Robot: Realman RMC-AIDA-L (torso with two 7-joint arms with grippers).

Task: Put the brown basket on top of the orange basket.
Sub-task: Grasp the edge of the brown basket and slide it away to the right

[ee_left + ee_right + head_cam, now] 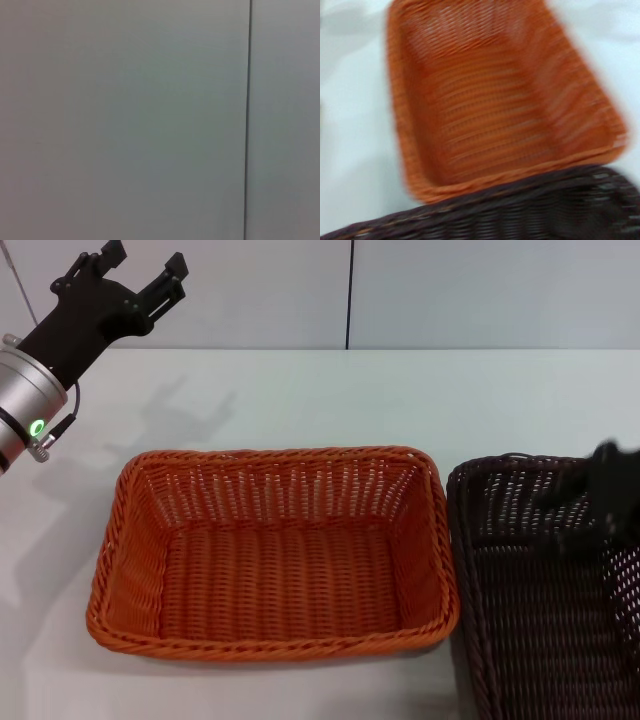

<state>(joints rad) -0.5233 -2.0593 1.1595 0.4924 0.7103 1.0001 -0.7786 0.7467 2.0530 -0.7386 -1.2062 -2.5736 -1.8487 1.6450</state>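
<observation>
Right gripper (607, 495) sits over the far rim of the dark brown rectangular wicker basket (530, 610); can't tell if its fingers are open or closed. That basket sits on the white table (300, 400) w/ its side touching the bright orange rectangular wicker basket (270, 550). Left gripper (135, 275) is raised at far left, fingers apart.

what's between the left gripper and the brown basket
The orange basket sits between the raised left gripper and the brown basket, plus bare white table. The head view shows it.
</observation>
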